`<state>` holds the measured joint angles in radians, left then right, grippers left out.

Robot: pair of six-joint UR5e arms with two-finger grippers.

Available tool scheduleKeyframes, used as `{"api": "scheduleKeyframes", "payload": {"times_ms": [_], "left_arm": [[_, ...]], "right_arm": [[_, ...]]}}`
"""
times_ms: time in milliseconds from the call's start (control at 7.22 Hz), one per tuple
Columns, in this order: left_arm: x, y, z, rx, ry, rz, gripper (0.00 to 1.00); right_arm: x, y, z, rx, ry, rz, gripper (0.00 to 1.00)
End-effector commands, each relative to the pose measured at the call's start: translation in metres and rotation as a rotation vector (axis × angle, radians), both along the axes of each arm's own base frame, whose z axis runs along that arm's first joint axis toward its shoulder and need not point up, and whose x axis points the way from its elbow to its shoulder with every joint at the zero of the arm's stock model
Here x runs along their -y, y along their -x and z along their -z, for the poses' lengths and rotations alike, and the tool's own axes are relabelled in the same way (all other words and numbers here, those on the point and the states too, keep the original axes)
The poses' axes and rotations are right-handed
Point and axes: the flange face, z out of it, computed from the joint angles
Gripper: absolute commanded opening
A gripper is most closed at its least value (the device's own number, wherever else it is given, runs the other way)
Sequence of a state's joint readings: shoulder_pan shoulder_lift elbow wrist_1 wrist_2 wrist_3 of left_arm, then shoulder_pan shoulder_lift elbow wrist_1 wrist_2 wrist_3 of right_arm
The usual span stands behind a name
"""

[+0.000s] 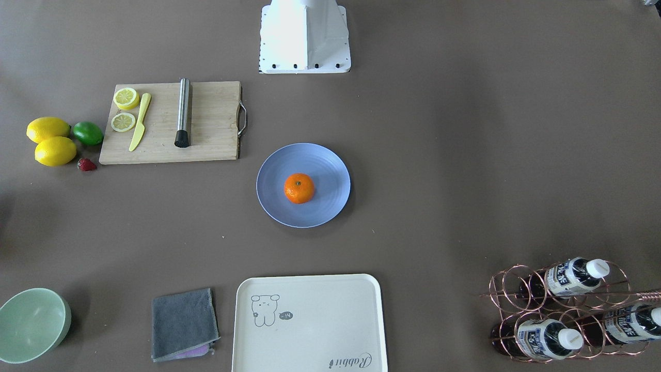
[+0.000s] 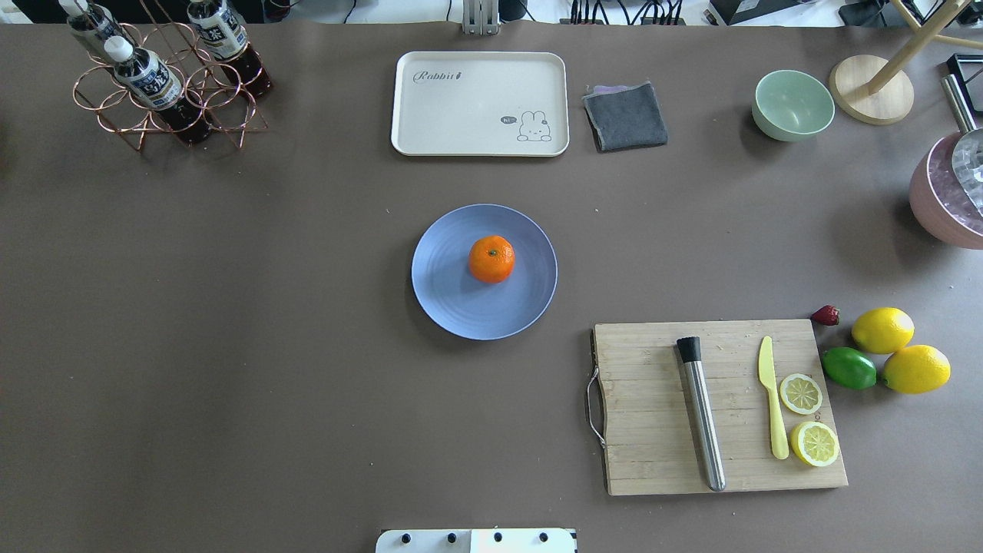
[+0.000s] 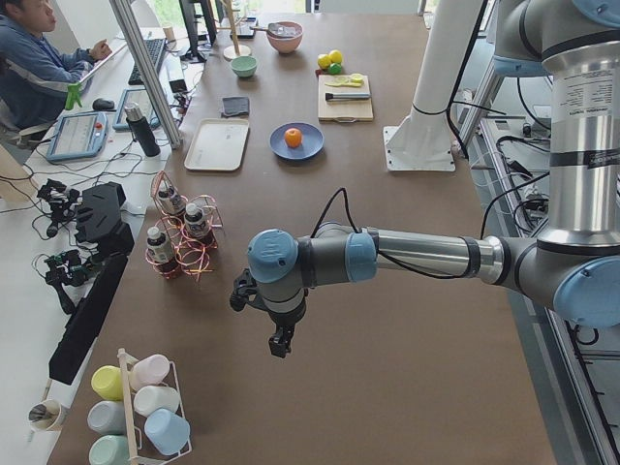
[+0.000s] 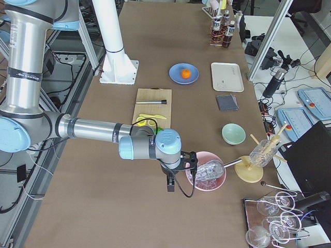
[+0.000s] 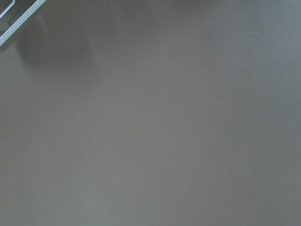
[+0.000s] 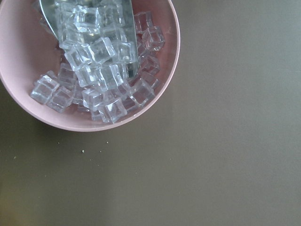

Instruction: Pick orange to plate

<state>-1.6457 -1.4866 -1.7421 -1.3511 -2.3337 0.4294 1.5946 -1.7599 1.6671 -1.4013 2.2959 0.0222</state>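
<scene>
The bright orange (image 1: 299, 188) (image 2: 491, 259) rests a little off-centre on the round light-blue plate (image 1: 325, 165) (image 2: 445, 292) in the middle of the table. Nothing touches the fruit. Both arms are far from it and show only in the side views. My left gripper (image 3: 281, 344) hangs over bare table beyond the bottle rack, at the table's left end. My right gripper (image 4: 170, 185) hovers beside the pink bowl at the right end. I cannot tell whether either gripper is open or shut. The wrist views show no fingers.
A cutting board (image 2: 718, 407) holds a steel muddler, a yellow knife and lemon slices. Two lemons, a lime (image 2: 848, 368) and a strawberry lie beside it. A cream tray (image 2: 480, 104), grey cloth, mint bowl (image 2: 792, 104), bottle rack (image 2: 165, 77) and pink ice bowl (image 6: 89, 66) line the edges.
</scene>
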Motion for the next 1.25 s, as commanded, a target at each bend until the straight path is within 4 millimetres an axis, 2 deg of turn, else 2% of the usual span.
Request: {"api": "scheduleKeyframes", "payload": {"times_ms": [0,1108], "left_arm": [[0.0030,0.0004,-0.0002,0.001,0.006,0.006,0.98],[-0.0020,0.0004,-0.0052,-0.004,0.015,0.008,0.98]], "right_arm": [[-0.0013,0.0005,-0.0032,0.011,0.003,0.003,1.00],[0.0029,0.0037,0.0013,0.029,-0.016,0.010,1.00]]}}
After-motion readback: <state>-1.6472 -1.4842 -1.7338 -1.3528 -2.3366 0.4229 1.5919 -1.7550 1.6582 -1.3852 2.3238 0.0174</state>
